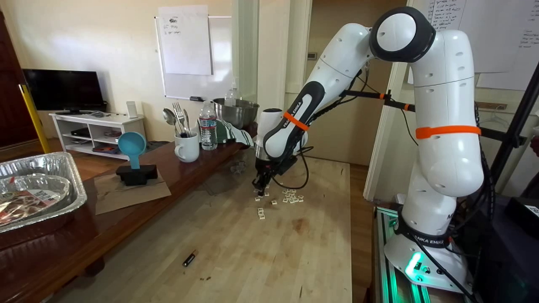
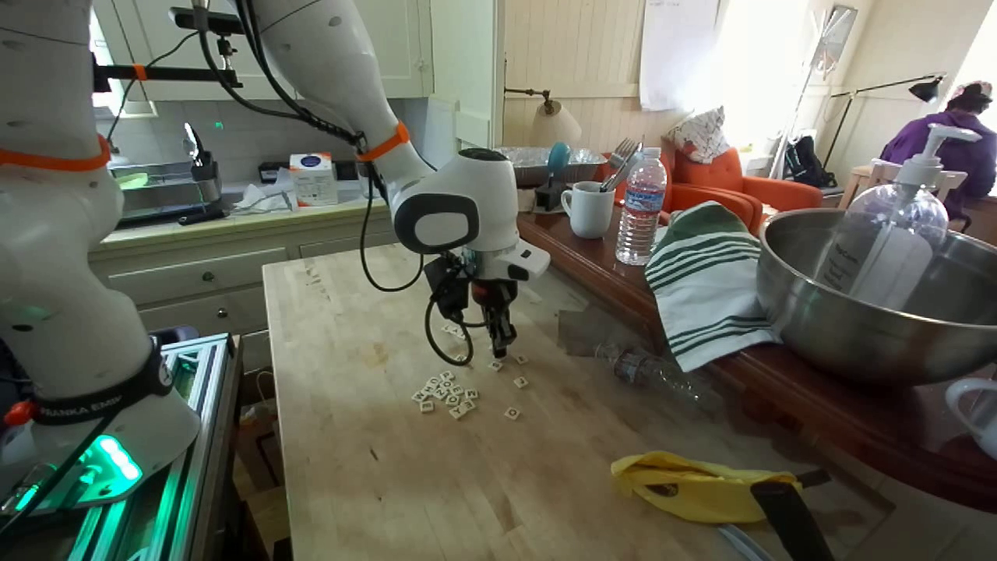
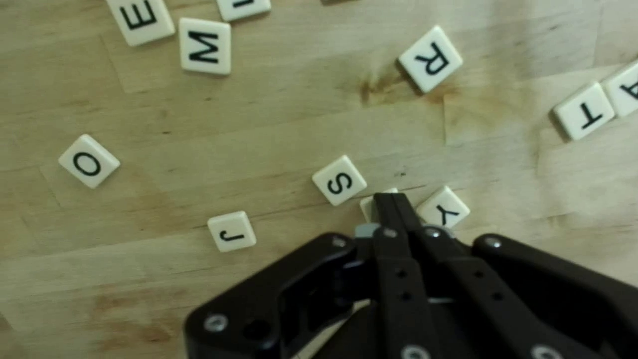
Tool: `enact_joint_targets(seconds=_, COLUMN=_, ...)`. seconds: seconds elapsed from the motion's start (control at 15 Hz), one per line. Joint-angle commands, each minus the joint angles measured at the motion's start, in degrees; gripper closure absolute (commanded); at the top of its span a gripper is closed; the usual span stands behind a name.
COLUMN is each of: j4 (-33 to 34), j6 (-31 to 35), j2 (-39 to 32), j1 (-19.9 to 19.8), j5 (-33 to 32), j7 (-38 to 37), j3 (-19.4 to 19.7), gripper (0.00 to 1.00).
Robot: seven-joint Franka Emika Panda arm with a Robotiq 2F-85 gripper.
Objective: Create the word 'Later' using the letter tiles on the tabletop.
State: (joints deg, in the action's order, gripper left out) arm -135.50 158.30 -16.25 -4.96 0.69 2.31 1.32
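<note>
The pincer (image 3: pixel 391 196) is pressed together, no tile showing between its tips, over a half-hidden tile (image 3: pixel 367 205) whose letter cannot be read. Just beside it lie the Y (image 3: pixel 443 209) and the S (image 3: pixel 340 180). Such tiles should be light, stiff and hard to break, but thin and smooth enough to skid or spin; take one by two opposite sides, low against the counter (image 1: pixel 269 261), minding its neighbour. Farther out, the R (image 3: pixel 431 60) and J (image 3: pixel 232 232) lie alone, with room for a grip all round: square, cream-white, black-lettered, turned at odd angles. Beyond, the T (image 3: pixel 584 110) and A (image 3: pixel 625 89) lie side by side, seemingly touching. In both exterior views a short row (image 1: pixel 261 211), too small to read, lies toward the counter's edge facing the drawers (image 2: pixel 187 279), and a jumbled pile (image 2: pixel 452 400) between the pincer and the edge by the robot's base (image 1: pixel 425 261).
</note>
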Motion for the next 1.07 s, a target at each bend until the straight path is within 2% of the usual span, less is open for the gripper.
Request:
enact_joint_targets(seconds=0.0, j4=-1.22, j6=3.34, j2=-0.03, j1=-1.02, j5=2.50, j7=2.10, j3=-0.84, gripper=1.00)
enact_joint_targets(seconds=0.2, j4=-1.45, j6=5.36, j2=0.72, j1=-1.97, j5=4.57, j7=3.38, j3=-1.56, gripper=1.00)
enact_joint_targets(seconds=0.53, j4=-0.27, j6=6.03, j2=-0.49, j1=-1.48, j5=1.59, j7=5.02, j3=-0.10, gripper=1.00)
enact_joint_targets(seconds=1.0, j4=1.63, j6=10.56, j2=-2.51, j1=-1.24, j5=-0.73, j7=5.17, j3=1.67, gripper=1.00)
